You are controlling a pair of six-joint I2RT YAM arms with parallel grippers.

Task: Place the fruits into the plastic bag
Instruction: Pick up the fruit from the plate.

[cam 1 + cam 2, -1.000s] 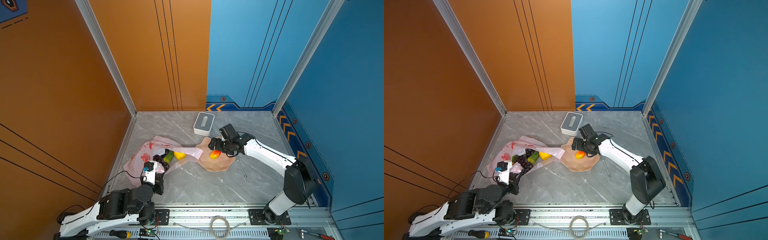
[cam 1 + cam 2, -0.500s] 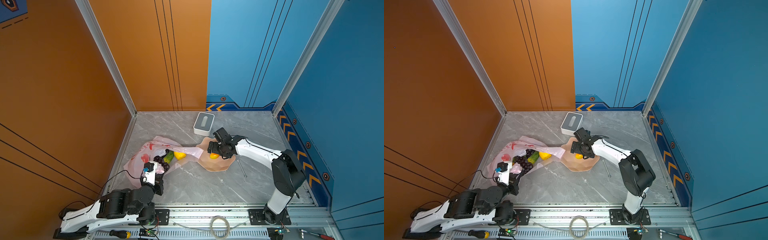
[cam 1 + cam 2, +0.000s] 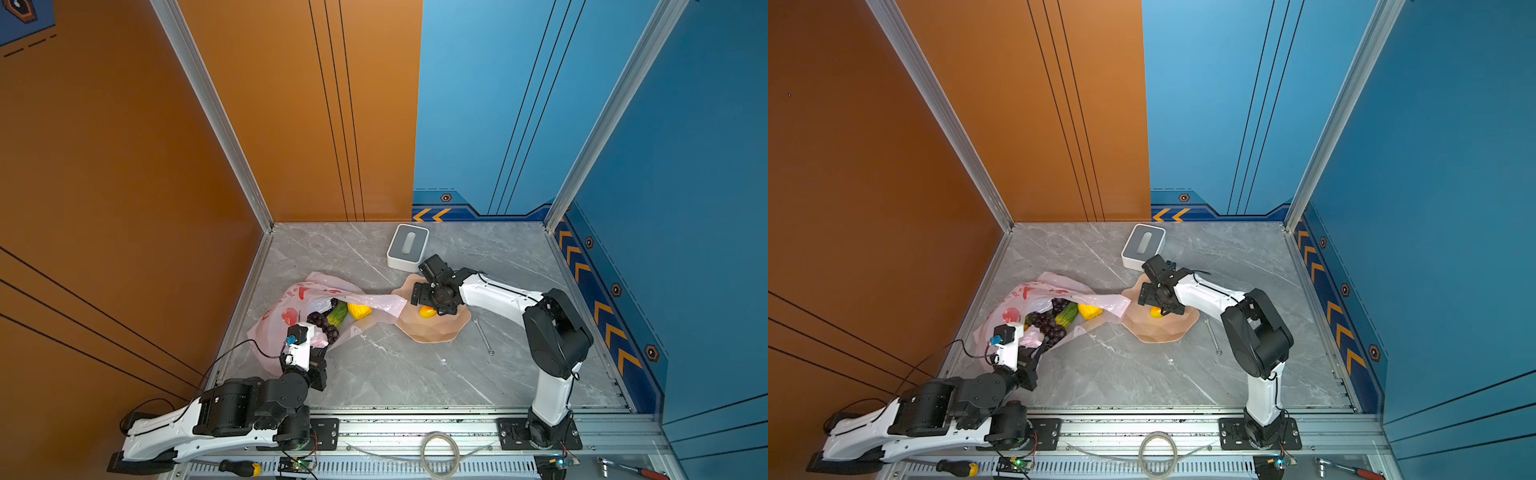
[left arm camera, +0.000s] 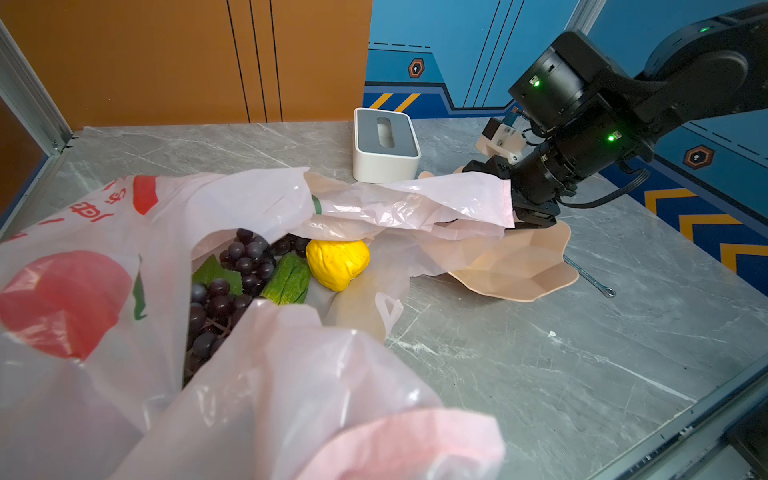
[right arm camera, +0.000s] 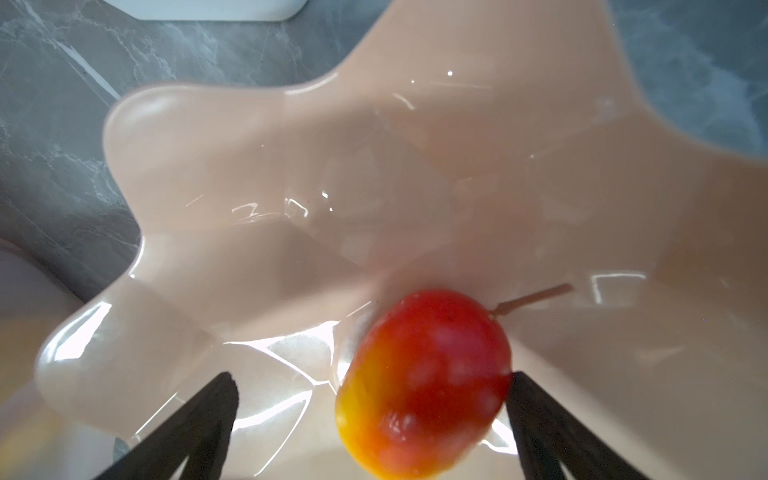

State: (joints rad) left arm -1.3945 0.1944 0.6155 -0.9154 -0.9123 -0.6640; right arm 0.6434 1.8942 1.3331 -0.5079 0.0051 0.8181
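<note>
1. Since a second ago the right gripper has dropped over the peach plate, fingers wide apart, straddling the mango.
2. Left gripper is clamped on the plastic bag rim: if film slips, the mouth collapses over grape bunch and yellow fruit.
3. Mango lies off-centre, against one finger: closing may squirt it across the glossy plate.

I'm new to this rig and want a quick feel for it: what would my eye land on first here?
The red-orange mango lies alone on the peach plate in the middle of the grey table, with the right fingers open on either side of it. Left of it sprawls the pink plastic bag, with purple grapes and a yellow fruit in its open mouth.
</note>
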